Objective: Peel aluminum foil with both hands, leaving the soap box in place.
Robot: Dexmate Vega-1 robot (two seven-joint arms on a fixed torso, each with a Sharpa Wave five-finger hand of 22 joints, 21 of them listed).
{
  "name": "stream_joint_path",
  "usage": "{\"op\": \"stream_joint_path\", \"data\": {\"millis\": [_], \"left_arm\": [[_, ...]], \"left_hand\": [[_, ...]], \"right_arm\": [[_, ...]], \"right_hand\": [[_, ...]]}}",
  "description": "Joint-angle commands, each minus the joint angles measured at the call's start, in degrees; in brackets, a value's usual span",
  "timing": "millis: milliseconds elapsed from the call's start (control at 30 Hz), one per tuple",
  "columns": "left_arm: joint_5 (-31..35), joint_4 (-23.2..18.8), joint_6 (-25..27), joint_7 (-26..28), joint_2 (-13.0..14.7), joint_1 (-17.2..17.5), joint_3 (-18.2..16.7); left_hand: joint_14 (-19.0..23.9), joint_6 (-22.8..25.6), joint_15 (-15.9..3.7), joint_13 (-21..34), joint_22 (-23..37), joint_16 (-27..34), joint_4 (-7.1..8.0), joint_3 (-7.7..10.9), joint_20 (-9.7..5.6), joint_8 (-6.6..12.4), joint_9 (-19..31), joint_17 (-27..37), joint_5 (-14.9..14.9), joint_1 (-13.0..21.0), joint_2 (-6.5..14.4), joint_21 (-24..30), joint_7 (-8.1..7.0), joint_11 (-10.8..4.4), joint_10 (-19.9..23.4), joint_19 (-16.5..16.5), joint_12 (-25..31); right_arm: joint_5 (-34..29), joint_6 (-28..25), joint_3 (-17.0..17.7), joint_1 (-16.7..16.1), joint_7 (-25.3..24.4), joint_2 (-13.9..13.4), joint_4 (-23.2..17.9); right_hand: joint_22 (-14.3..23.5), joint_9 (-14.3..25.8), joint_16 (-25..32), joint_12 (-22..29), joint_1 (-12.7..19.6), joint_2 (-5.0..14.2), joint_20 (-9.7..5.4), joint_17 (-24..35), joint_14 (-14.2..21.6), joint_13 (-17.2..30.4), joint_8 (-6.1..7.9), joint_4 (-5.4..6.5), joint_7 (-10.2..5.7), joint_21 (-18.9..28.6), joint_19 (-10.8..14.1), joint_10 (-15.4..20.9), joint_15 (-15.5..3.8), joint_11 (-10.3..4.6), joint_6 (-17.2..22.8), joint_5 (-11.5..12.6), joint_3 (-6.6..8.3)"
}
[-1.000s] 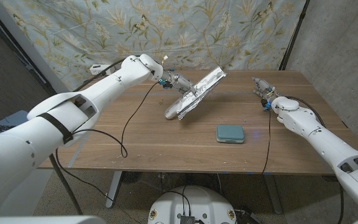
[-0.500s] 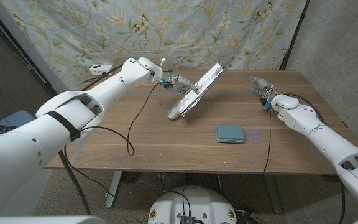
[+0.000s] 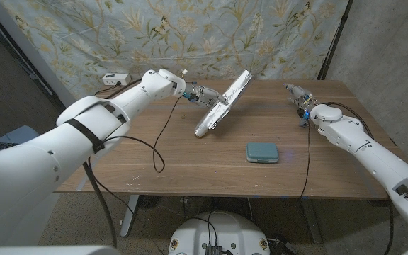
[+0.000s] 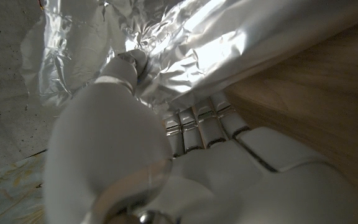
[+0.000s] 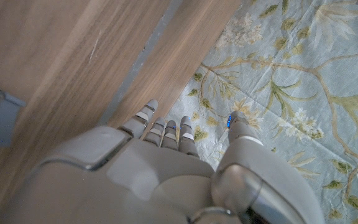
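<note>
- Crinkled silver aluminium foil sheet (image 3: pixel 222 105) hangs tilted over the middle of the brown wooden desk (image 3: pixel 161 159), its lower end clear of the desktop.
- Left robot hand (image 3: pixel 202 94) grasps the foil at its edge; the left wrist view shows its fingers (image 4: pixel 199 122) curled against the shiny sheet (image 4: pixel 229 37).
- Teal rounded soap box (image 3: pixel 263 151) lies flat nearer the front edge, apart from the foil.
- Right robot hand (image 3: pixel 298 98) is released, fingers (image 5: pixel 166 132) extended, holding nothing near the far right edge.

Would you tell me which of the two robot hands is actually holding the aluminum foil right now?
The left robot hand grips the aluminum foil, lifted and tilted; the right robot hand holds nothing, apart near the table's far edge.
</note>
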Motion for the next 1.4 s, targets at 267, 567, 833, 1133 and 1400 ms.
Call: {"op": "stream_joint_path", "data": {"millis": [267,567,833,1133,1400], "left_arm": [[-2.0,17.8,-5.8,1.7,-7.8,-3.2,-4.1],[-3.4,18.1,-5.1,3.5,-8.7,-2.4,-5.9],[-5.0,18.2,-4.1,4.3,-9.3,-1.4,-7.7],[-6.2,18.4,-3.8,6.0,-10.3,-0.5,-9.3],[-7.2,18.5,-3.6,7.5,-10.9,0.3,-10.6]], "left_hand": [[4.4,3.4,-3.84,0.5,0.0,0.3,-0.01,0.72,-0.31,6.7,1.9,0.1,0.8,3.3,3.5,1.1,-2.38,-3.3,3.9,0.4,-0.4],[4.5,3.4,-3.81,0.6,-0.1,0.2,0.0,0.77,-0.31,6.74,2.1,0.1,1.1,3.3,3.5,1.7,-2.48,-3.27,4.2,0.2,-0.7],[4.7,3.5,-3.83,0.7,-0.2,0.1,-0.02,0.82,-0.35,6.74,2.1,0.2,1.5,3.3,3.4,2.3,-2.45,-3.34,4.4,0.1,-1.0],[4.8,3.7,-3.86,0.9,-0.3,0.0,0.0,0.86,-0.35,6.76,2.1,0.2,1.7,3.4,3.4,2.7,-2.39,-3.46,4.6,-0.1,-1.2],[4.8,3.7,-3.9,0.7,-0.5,-0.1,0.02,0.87,-0.41,6.74,2.1,0.3,2.0,3.4,3.3,3.3,-2.5,-3.69,4.9,-0.1,-1.5]], "right_arm": [[-1.3,-5.6,0.0,-2.3,-0.6,-4.2,-8.8],[-1.4,-9.9,0.4,-3.8,-0.7,-7.3,-14.2],[-0.5,-14.0,1.4,-5.3,-1.0,-9.9,-19.3],[0.7,-17.2,2.4,-6.7,-1.3,-11.9,-23.0],[1.9,-20.7,2.7,-6.8,-0.8,-13.5,-25.8]], "right_hand": [[0.1,-0.1,0.6,0.4,0.6,0.34,-2.34,0.0,0.2,0.1,0.38,-0.18,0.63,0.5,1.0,0.5,0.61,1.03,0.8,0.1,0.08],[0.1,-0.1,0.7,0.4,0.7,0.27,-2.28,0.0,0.4,0.0,0.28,-0.27,0.51,0.5,1.2,0.7,0.67,1.14,0.9,0.1,0.08],[0.1,-0.1,0.7,0.6,0.8,0.1,-2.03,-0.1,0.8,0.0,0.15,-0.44,0.65,0.6,1.6,1.5,1.02,1.77,1.0,0.1,0.07],[0.1,-0.2,0.3,0.1,0.9,0.08,-1.7,-0.1,-0.1,0.0,-0.43,-0.45,1.15,0.3,1.1,0.4,1.58,2.24,-0.1,0.1,0.04],[0.1,-0.2,0.1,-0.2,0.8,0.08,-1.18,-0.1,-0.6,0.0,-0.73,-0.38,1.76,0.1,0.7,-0.3,2.34,2.96,-0.8,0.1,-0.04]]}}
